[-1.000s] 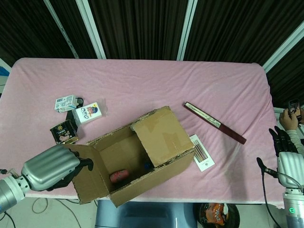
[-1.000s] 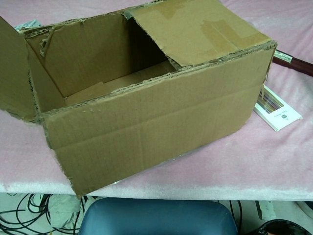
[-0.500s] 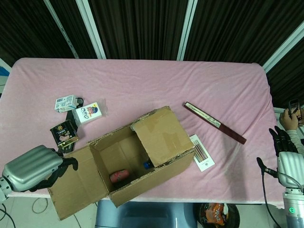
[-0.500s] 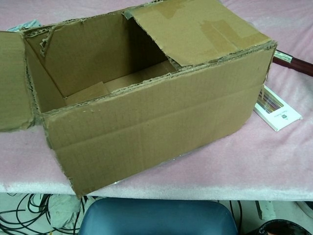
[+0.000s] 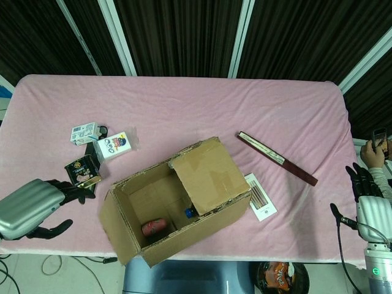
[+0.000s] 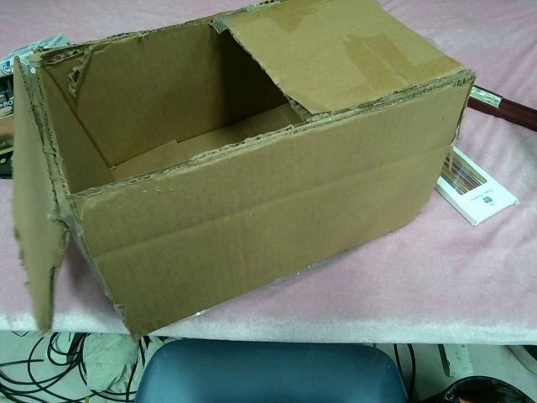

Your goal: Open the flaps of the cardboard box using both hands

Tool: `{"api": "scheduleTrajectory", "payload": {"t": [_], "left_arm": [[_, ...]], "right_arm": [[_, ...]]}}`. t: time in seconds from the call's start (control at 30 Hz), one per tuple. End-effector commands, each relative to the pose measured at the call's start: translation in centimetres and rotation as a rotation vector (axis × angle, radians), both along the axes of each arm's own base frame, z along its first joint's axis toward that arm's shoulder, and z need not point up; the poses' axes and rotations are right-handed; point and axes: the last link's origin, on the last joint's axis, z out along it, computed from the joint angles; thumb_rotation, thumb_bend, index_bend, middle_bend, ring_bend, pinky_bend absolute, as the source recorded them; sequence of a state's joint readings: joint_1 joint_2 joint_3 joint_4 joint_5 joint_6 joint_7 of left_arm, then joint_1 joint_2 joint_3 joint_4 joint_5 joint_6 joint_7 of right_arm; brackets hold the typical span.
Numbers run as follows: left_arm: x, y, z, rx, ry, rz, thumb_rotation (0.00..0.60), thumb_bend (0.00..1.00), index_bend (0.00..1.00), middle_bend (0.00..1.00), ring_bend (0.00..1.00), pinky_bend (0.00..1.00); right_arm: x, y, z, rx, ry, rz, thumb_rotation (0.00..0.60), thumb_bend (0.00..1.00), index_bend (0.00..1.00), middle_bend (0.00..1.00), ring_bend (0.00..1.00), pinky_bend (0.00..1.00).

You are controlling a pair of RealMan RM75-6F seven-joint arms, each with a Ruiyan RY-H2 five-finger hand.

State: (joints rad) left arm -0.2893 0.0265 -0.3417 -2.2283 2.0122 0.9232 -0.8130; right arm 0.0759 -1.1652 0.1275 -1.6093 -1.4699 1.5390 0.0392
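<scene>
The bench (image 5: 184,104), draped in pink cloth, carries a cardboard box (image 5: 177,202) near its front edge, lying between the two hands and closer to the left one. The flap (image 5: 113,229) nearest the left hand hangs folded down outside the box wall; the flap (image 5: 208,174) on the right-hand side lies over the opening. Inside sits a small pink object (image 5: 154,226). The left hand (image 5: 33,207) hovers at the bench's front corner, clear of the box, fingers spread and holding nothing. The right hand (image 5: 367,199) stands off the far end of the bench, well apart from the box, fingers pointing level and empty. Beyond the left hand's fingertips lie a dark tin (image 5: 82,170) and two small cartons (image 5: 113,146). Toward the right hand lie a long dark strip (image 5: 277,158) and a white card (image 5: 260,197).
</scene>
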Motion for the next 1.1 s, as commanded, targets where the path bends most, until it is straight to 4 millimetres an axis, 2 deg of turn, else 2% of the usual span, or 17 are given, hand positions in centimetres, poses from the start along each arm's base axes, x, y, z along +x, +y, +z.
{"api": "scheduleTrajectory", "payload": {"t": [0.03, 0.17, 0.27, 0.5, 0.67, 0.83, 1.1], "left_arm": [[-3.5, -0.7, -0.3, 0.218, -0.057, 0.005, 0.6, 0.22, 0.12, 0.15, 0.11, 0.22], [-5.7, -1.5, -1.2, 0.414, 0.002, -0.104, 0.6, 0.19, 0.08, 0.07, 0.06, 0.13], [-7.5, -2.4, -2.8, 0.533, 0.035, -0.16, 0.6, 0.16, 0.03, 0.02, 0.02, 0.09], [-11.7, -5.1, -7.8, 0.639, -0.066, -0.053, 0.6, 0.13, 0.0, 0.0, 0.01, 0.07], [-14.1, -5.5, -10.3, 0.664, -0.049, -0.017, 0.6, 0.13, 0.0, 0.0, 0.0, 0.05], [-15.1, -5.2, -10.9, 0.676, -0.078, 0.012, 0.6, 0.13, 0.0, 0.0, 0.0, 0.05], [-15.7, -4.7, -10.7, 0.681, -0.112, 0.043, 0.6, 0.13, 0.0, 0.0, 0.0, 0.05]], "right_arm": [[0.0, 0.0, 0.0, 0.002, 0.001, 0.002, 0.6, 0.35, 0.0, 0.0, 0.0, 0.21], [0.1, 0.0, 0.0, 0.006, 0.005, 0.007, 0.6, 0.35, 0.0, 0.0, 0.0, 0.21], [0.2, -0.1, -0.1, 0.009, 0.008, 0.011, 0.6, 0.35, 0.0, 0.0, 0.0, 0.21], [1.0, -0.1, 0.0, 0.02, 0.027, 0.046, 0.6, 0.32, 0.0, 0.0, 0.0, 0.21], [2.4, -0.7, 0.2, 0.035, 0.032, 0.094, 0.6, 0.26, 0.0, 0.0, 0.0, 0.21], [5.4, -2.6, 0.4, 0.069, 0.063, 0.205, 0.6, 0.25, 0.0, 0.0, 0.0, 0.21], [14.5, -7.2, 0.7, 0.156, 0.207, 0.513, 0.6, 0.26, 0.0, 0.0, 0.0, 0.21]]}}
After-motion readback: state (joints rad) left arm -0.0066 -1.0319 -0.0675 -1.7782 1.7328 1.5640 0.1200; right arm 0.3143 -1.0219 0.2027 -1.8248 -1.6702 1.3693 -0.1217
